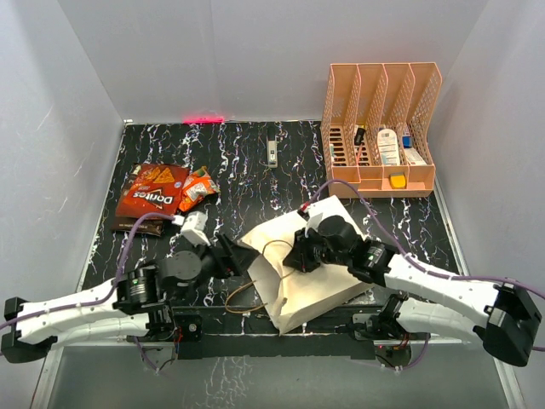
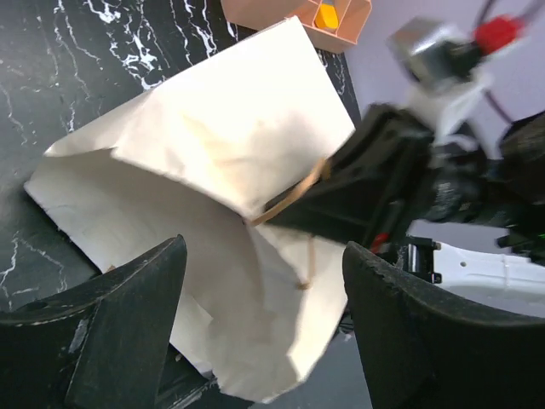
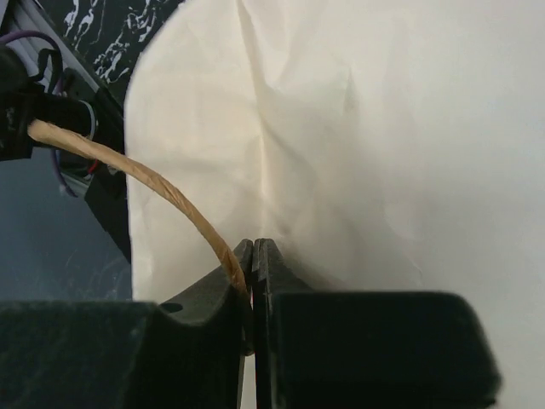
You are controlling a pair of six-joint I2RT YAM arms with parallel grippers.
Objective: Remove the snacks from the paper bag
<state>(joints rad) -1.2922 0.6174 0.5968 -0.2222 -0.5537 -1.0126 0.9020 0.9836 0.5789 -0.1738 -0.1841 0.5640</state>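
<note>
Paper bag (image 1: pixel 298 294) first, by way of its thin brown cord handle (image 3: pixel 145 175): the right gripper (image 3: pixel 254 247) is clenched on that cord, fingers pressed together with the strand pinched between them, right over the bag's cream upper face. The left gripper (image 2: pixel 264 256) is released, its two dark fingers standing wide apart with nothing between them, aimed at the bag's crumpled left end, which lies just in front of it. The bag rests on its side at the near middle of the black marbled table (image 1: pixel 255 162), between the two arms. Whether anything is inside it cannot be told. Of the snacks, a red Doritos packet (image 1: pixel 153 198) and an orange packet (image 1: pixel 197 186) lie side by side at the far left, well apart from the bag. A peach organiser (image 1: pixel 379 94) holding small bottles stands at the far right corner
</note>
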